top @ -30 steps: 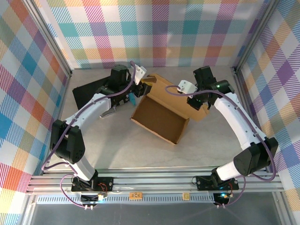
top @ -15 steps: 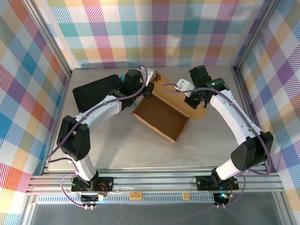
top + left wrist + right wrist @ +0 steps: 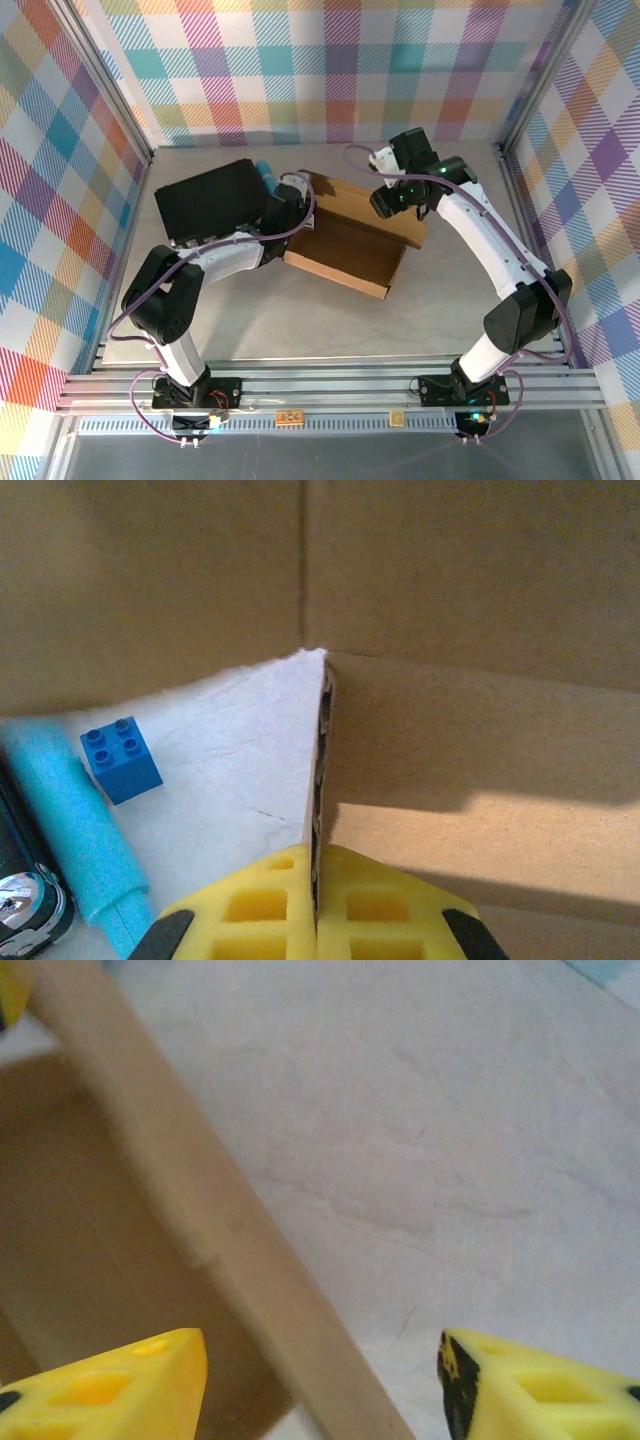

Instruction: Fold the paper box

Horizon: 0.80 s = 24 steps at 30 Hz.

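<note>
We've got a plain brown corrugated cardboard box [image 3: 345, 245], matt and papery, raw fluting showing along its cut edge; the yellow pads [image 3: 260, 915] of the left gripper [image 3: 316, 905] look like dull soft foam or rubber with square hollows; the small blue studded brick [image 3: 120, 758] is smooth, slightly glossy plastic; the pale tabletop [image 3: 450, 1160] is matt with faint veins; the black rectangular case [image 3: 210, 200] looks matt; the silver frame rails [image 3: 330, 392] are bare metal.
</note>
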Tool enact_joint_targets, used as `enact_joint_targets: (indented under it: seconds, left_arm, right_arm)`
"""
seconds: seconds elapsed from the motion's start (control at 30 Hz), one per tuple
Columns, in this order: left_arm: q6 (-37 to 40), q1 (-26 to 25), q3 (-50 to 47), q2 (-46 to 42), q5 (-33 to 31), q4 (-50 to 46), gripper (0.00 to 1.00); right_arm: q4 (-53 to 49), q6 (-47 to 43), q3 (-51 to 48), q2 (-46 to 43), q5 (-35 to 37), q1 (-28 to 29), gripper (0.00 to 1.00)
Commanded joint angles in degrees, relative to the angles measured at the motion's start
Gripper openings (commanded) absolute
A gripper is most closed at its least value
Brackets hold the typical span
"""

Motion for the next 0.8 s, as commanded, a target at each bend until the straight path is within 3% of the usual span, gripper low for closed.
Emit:
enact_joint_targets:
  seconds: [0.0, 0.1, 0.27, 0.43, 0.57, 0.77]
  left_arm:
    - [1.1, 0.0, -2.6, -2.8, -0.5, 6.0, 0.00]
    - [1.2, 0.0, -3.5, -3.7, -1.5, 5.7, 0.00]
    - [0.6, 0.1, -3.1, -4.5, -4.7, 3.2, 0.00]
    - [0.7, 0.1, -4.6, -6.2, -4.5, 3.9, 0.00]
    - [0.6, 0.2, -6.4, -7.3, -3.9, 4.6, 0.00]
    - [-1.0, 0.1, -7.9, -7.8, -3.5, 5.5, 0.00]
  right_arm:
    - [-2.4, 13.1, 5.0, -2.1, -1.9, -4.2, 0.67]
    - [-2.5, 18.4, 7.2, -3.1, -5.2, -8.7, 0.68]
    - [-0.8, 26.4, 2.4, -6.5, -11.7, -17.3, 0.67]
    - [-0.4, 43.5, -3.8, -7.1, -22.8, -28.6, 0.64]
    - [3.8, 54.2, -6.3, -4.7, -30.2, -30.8, 0.63]
    - [3.2, 64.9, -4.1, 6.3, -42.3, -30.0, 0.58]
